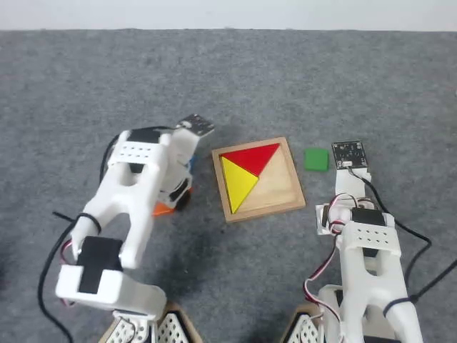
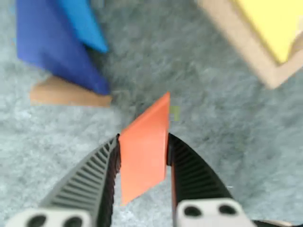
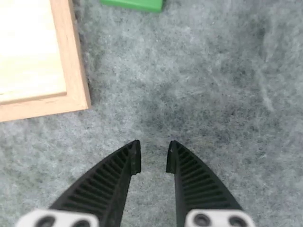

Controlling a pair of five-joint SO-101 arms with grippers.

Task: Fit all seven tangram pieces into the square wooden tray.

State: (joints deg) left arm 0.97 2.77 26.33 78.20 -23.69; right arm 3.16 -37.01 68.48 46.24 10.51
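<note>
Over the grey felt desk's (image 1: 285,78) middle, the ribbed black left claw (image 2: 143,139) clamps a flat orange piece (image 2: 144,161) near the square wooden tray (image 1: 257,211), while the right claw (image 3: 153,151) hangs slightly apart, empty, off the tray's corner near a green square (image 1: 316,158).

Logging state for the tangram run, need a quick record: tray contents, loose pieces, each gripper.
tray: wooden tray holds red triangle and yellow triangle; rest bare wood
left gripper: shut on orange piece
right gripper: open, nothing between its fingers, over carpet near a tray corner
loose pieces: green square on carpet beside tray; dark blue piece, light blue piece, tan piece near left gripper
placed: two of seven
</note>
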